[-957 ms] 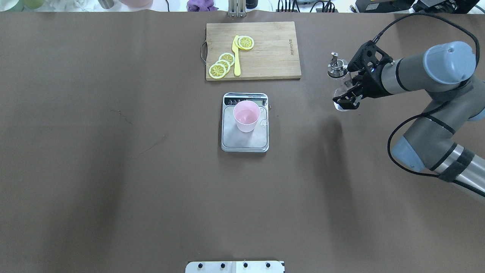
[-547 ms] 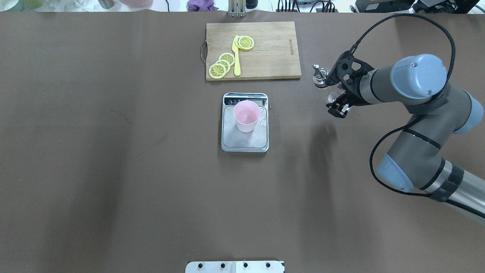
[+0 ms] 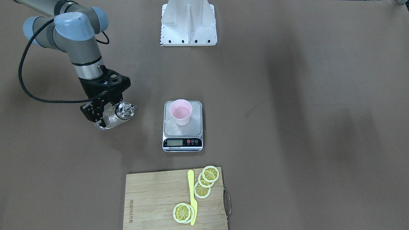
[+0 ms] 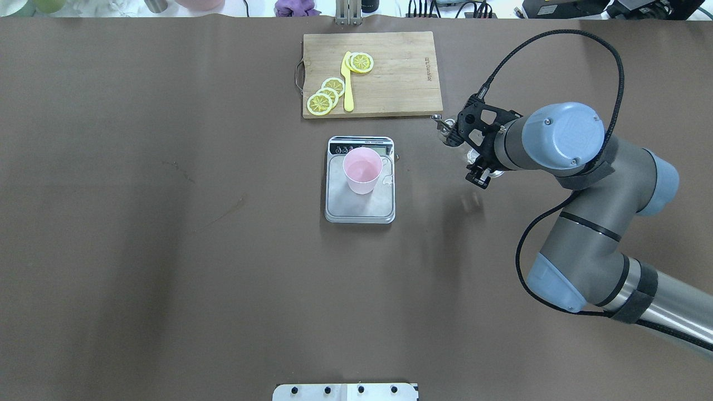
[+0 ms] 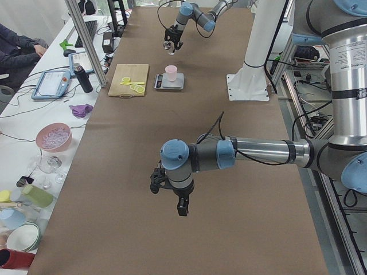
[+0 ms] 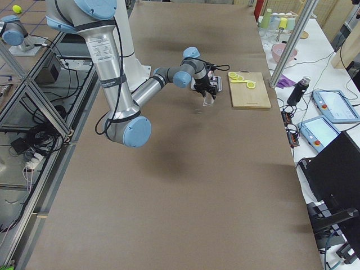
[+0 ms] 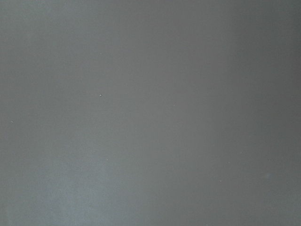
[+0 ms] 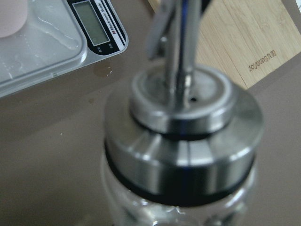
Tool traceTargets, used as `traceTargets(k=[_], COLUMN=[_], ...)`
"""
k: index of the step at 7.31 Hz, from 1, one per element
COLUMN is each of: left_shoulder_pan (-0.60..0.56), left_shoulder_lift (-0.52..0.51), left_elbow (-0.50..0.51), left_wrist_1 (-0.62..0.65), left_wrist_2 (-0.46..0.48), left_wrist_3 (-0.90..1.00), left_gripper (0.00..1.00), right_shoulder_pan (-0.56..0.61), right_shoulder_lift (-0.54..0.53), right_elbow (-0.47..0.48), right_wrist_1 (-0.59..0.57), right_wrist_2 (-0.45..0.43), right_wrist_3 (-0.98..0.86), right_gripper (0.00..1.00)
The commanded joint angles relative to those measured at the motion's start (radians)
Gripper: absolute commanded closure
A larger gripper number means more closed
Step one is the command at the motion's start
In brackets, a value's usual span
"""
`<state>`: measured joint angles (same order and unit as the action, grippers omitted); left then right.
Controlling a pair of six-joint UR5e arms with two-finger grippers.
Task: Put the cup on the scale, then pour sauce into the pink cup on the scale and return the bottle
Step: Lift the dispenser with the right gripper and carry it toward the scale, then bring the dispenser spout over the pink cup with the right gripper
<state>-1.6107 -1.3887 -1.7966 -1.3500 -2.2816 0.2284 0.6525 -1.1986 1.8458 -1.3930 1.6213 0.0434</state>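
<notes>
The pink cup [image 4: 362, 170] stands upright on the steel scale [image 4: 359, 210] at the table's middle, also in the front view as cup [image 3: 181, 111] on scale [image 3: 191, 128]. My right gripper [image 4: 480, 167] is shut on the clear glass bottle [image 3: 119, 114], held above the table to the right of the scale, apart from it. The bottle leans with its chrome spout [image 4: 444, 127] toward the scale. Its cap [image 8: 183, 127] fills the right wrist view. The sauce inside is hard to make out. My left gripper [image 5: 172, 197] hangs over bare table; it is empty, and I cannot tell whether it is open or shut.
A wooden cutting board [image 4: 401, 72] with lemon slices [image 4: 328, 94] and a yellow knife [image 4: 348, 83] lies just beyond the scale. Clear wet patches sit on the scale's platform [image 3: 171, 126]. A person's sleeve [image 5: 17, 48] and bowls show at the side bench.
My right arm has carried the bottle leftward from near the table's right side toward the scale, and the bottle has tipped more toward it. Cup and scale have not moved.
</notes>
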Motion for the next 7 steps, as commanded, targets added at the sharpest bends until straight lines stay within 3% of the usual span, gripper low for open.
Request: traceTargets(k=[1, 7], left_shoulder_pan=[0.000, 0.002], left_shoulder_lift=[0.000, -0.001], left_elbow=[0.012, 0.057], left_wrist_1=[0.003, -0.001], left_wrist_2=[-0.001, -0.001], left_wrist_3=[-0.001, 0.000], left_gripper=[0.01, 0.01], right_shoulder_pan=[-0.037, -0.134], right_shoulder_lift=[0.059, 0.186], right_elbow=[0.026, 0.032], right_wrist_1=[-0.183, -0.539], right_wrist_2=[-0.070, -0.234], right_wrist_3=[-0.034, -0.022], right_gripper=[1.00, 1.00])
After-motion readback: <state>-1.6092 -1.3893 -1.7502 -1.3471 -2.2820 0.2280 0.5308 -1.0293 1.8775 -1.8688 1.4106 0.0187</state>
